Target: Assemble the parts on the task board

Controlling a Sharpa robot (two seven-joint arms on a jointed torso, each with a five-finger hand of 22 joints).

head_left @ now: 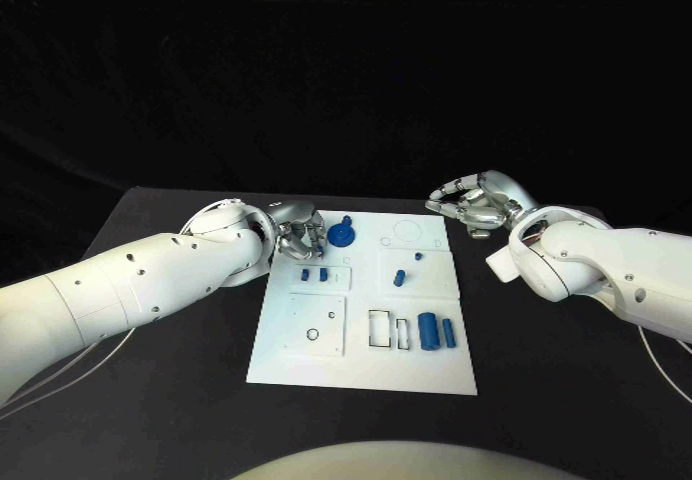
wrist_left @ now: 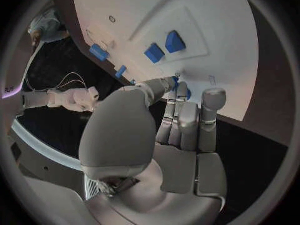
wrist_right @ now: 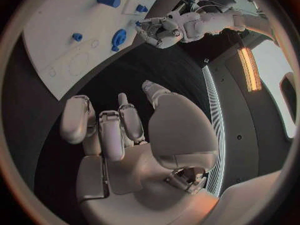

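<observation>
The white task board (head_left: pixel 361 372) lies in the middle of the black table. My left hand (head_left: pixel 299 232) hangs over its far left corner and pinches a small blue part (wrist_left: pixel 186 92) between thumb and fingertips. Just short of the fingertips lie two blue blocks (head_left: pixel 313 272). A round blue part with a stub (head_left: pixel 342 234) sits beside that hand, apart from it. A blue cylinder (head_left: pixel 428 331) and a thin blue piece (head_left: pixel 450 331) lie at the board's near right. My right hand (head_left: pixel 480 203) hovers off the far right corner, fingers loosely bent and holding nothing.
Two small blue pieces (head_left: pixel 418 257) (head_left: pixel 400 277) stand in the board's right middle. A square plate with two holes (head_left: pixel 317 325) and rectangular slots (head_left: pixel 387 330) sit nearer me. Bare black table (head_left: pixel 562 370) lies to both sides of the board.
</observation>
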